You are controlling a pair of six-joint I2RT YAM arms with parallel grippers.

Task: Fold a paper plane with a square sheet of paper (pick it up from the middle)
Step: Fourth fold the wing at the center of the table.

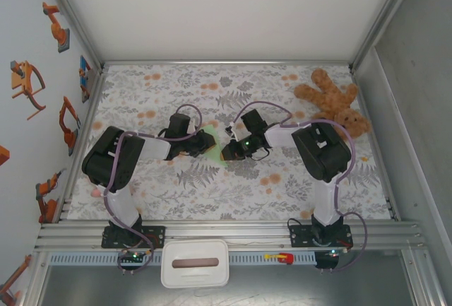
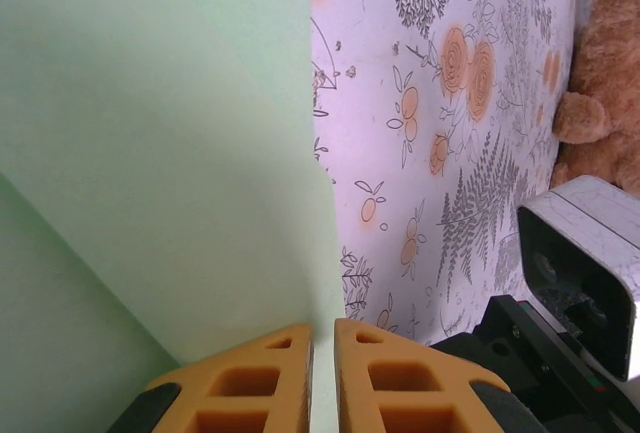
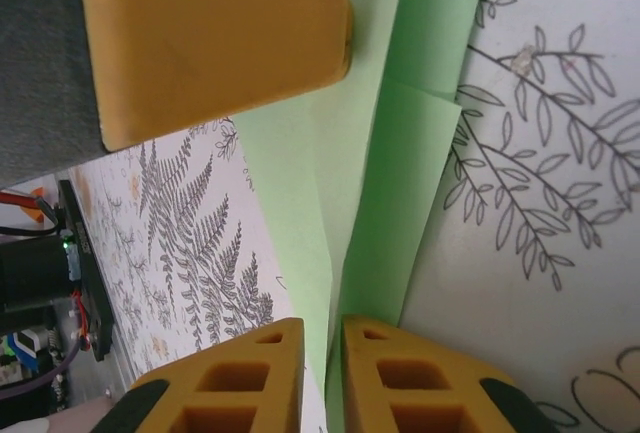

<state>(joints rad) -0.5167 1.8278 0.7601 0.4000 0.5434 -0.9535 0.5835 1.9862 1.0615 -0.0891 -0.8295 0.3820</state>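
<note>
At the far left we see orange robot-arm stickers on the wall. On the floral table cover, the left gripper reaches toward the table's middle. Its wrist view shows its orange fingers drawn almost together, not yet closed on the lower edge of the mint-green paper. The paper spreads across the left of that view, and a diagonal fold crosses its lower left.

From above, the paper lies at the table's centre between the two grippers, mostly hidden by them. The right gripper meets it from the other side. In the right wrist view its fingers stand close on either side of a raised crease of the paper. We cannot tell whether they pinch it or merely flank it. One finger of the left gripper sits on the paper above.

At the far right corner a brown teddy bear lies well apart from the paper. A white lidded box rests at the near edge.
</note>
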